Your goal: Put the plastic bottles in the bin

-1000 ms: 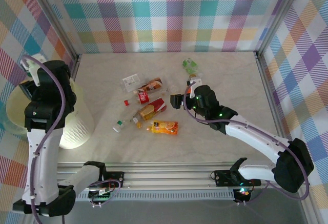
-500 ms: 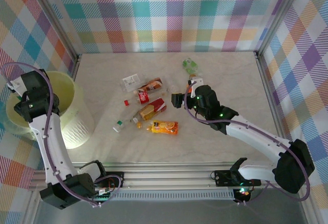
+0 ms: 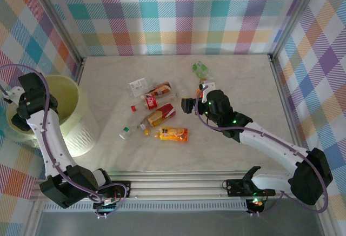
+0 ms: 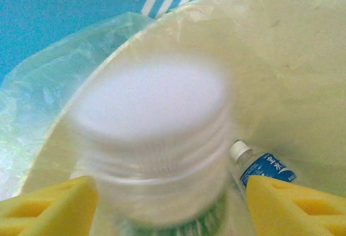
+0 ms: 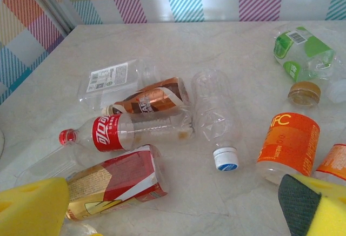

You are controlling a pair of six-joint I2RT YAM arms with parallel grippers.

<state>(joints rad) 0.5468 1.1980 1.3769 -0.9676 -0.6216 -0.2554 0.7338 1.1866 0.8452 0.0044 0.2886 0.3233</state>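
Observation:
My left gripper hangs over the pale yellow-green bin, its yellow pads spread apart. Between them a clear bottle is blurred, white cap toward the camera, with a gap to the right pad. A blue-labelled bottle lies inside the bin. On the table lie several plastic bottles: red-labelled, brown, red-yellow, clear with a white cap, orange and green. My right gripper hovers open just right of this cluster, holding nothing.
The bin stands at the table's left edge with a plastic liner over its rim. A clear white-labelled bottle, an orange pouch-like bottle and a small green-capped one also lie mid-table. Plaid walls enclose the table.
The left arm has swung left and lower over the bin, and its jaws have widened around the clear bottle. The right arm has hardly moved.

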